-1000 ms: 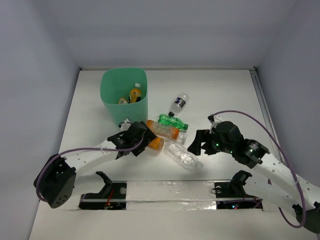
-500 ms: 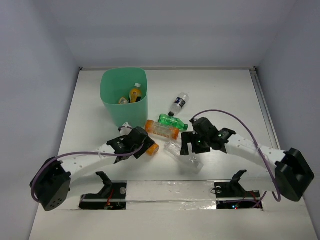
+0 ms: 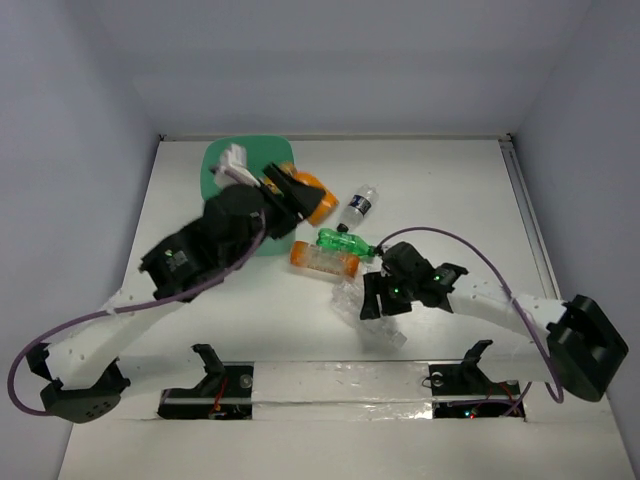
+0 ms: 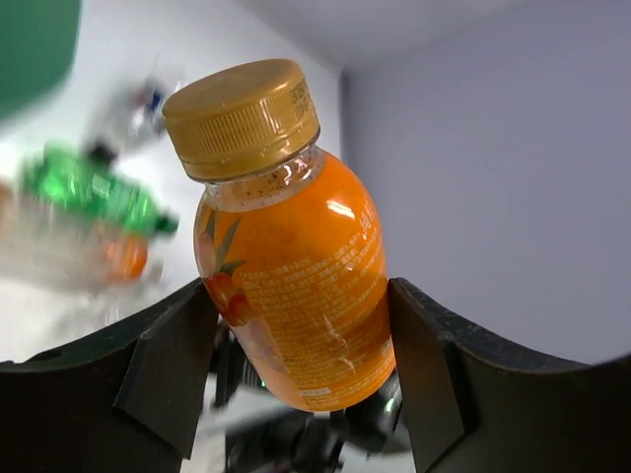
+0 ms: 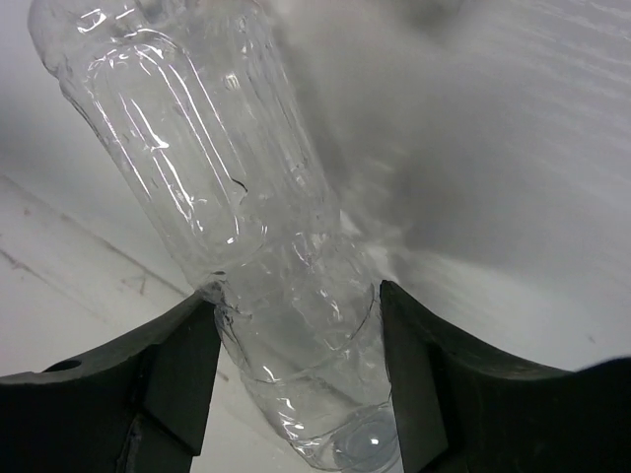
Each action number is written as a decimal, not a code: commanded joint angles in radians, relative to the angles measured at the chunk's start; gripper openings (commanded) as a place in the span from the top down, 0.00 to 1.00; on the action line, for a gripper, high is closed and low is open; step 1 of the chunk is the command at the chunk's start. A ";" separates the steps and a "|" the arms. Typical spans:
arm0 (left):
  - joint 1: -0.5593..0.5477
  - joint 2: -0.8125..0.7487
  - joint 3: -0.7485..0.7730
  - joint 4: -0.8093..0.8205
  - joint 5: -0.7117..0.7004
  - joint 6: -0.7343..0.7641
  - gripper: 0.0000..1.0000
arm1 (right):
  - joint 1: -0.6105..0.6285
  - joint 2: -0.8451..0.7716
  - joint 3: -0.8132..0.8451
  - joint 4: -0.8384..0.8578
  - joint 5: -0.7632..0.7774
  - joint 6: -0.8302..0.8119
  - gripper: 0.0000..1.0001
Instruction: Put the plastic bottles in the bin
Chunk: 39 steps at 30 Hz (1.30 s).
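Note:
My left gripper (image 3: 300, 195) is shut on an orange-filled bottle with a gold cap (image 3: 316, 196) and holds it high, at the right rim of the mint-green bin (image 3: 214, 166), which my arm mostly hides. In the left wrist view the bottle (image 4: 291, 266) sits between both fingers. My right gripper (image 3: 376, 300) is down on the table, its fingers pressed on both sides of a clear crumpled bottle (image 5: 246, 227), which also shows in the top view (image 3: 378, 322). An orange bottle (image 3: 322, 259), a bright green bottle (image 3: 345, 242) and a clear dark-labelled bottle (image 3: 358, 207) lie on the table.
The three loose bottles lie close together between the bin and my right arm. The bin's inside is partly hidden by my left arm. A taped strip (image 3: 340, 378) runs along the near edge by the arm bases.
My left arm has lifted the orange bottle off the table and swung it up to the bin. My right gripper has moved left and down onto the clear bottle.

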 commanded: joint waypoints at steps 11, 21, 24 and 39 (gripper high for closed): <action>0.478 0.308 0.309 0.063 -0.127 0.696 0.50 | 0.018 -0.336 0.363 -0.208 -0.020 0.065 0.50; 0.552 0.265 0.339 0.061 -0.057 0.730 0.07 | 0.018 0.099 1.050 -0.069 0.083 0.065 0.51; 0.562 0.190 0.375 0.040 -0.031 0.724 0.12 | 0.018 0.213 1.170 0.026 0.119 0.110 0.51; 0.562 -0.106 0.077 -0.044 0.183 0.535 0.50 | 0.018 0.912 1.834 0.143 0.110 0.343 0.46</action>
